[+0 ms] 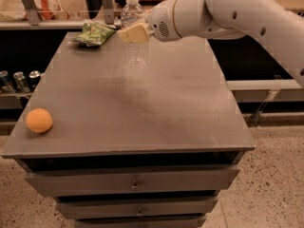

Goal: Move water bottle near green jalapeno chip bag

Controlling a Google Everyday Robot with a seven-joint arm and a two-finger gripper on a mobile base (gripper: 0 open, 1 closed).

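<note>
The clear ribbed water bottle (134, 51) with a white cap stands upright in my gripper (134, 33), which is shut around its upper body. The bottle hangs over the far middle of the grey table (156, 118). The green jalapeno chip bag (93, 33) lies flat at the far left corner of the table, a short way left of the bottle. My white arm (228, 13) reaches in from the upper right.
An orange ball-like fruit (39, 120) sits near the table's front left edge. Small metal cans (19, 80) stand on a lower shelf at the left. Drawers (135, 184) sit below the tabletop. A counter with bags runs behind the table.
</note>
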